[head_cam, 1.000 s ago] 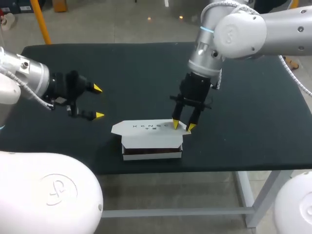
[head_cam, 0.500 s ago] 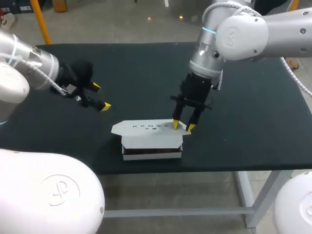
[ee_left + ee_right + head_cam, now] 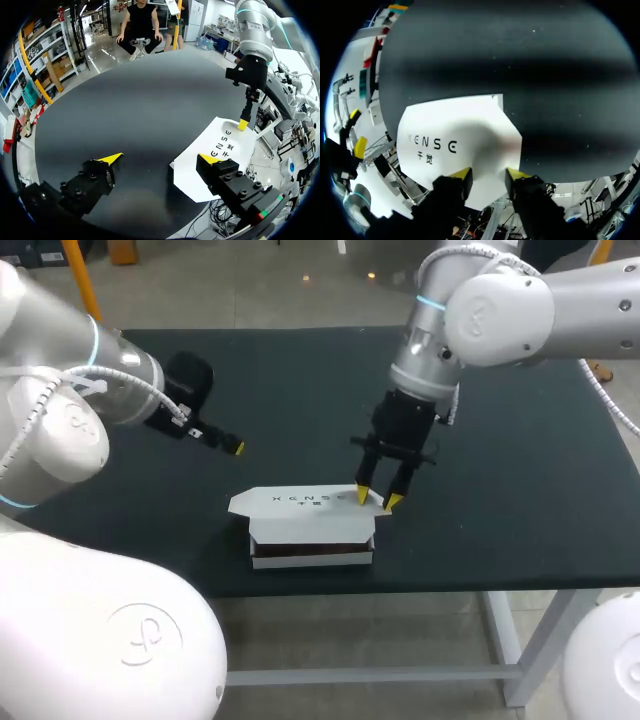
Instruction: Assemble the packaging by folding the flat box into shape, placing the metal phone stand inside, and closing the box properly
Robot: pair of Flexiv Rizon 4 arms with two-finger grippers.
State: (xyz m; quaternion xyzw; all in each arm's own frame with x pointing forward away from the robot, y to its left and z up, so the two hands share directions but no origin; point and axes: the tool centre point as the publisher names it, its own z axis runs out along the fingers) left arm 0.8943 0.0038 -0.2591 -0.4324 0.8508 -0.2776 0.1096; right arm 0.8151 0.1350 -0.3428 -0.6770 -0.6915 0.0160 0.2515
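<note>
A white box stands near the table's front edge, its printed lid lying flat on top. A dark slit shows along the front under the lid's flap. No phone stand is visible. My right gripper points down at a slant with both yellow tips on the lid's right end, a gap between them and nothing clamped. In the right wrist view the lid lies under the right gripper. My left gripper hovers open to the left of and behind the box. From the left wrist view the left gripper faces the lid.
The black table top stretches bare to the right of and behind the box. The box sits close to the front edge.
My left arm has swung in from the left edge toward the box, and its gripper has turned. The right gripper and the box have stayed put.
</note>
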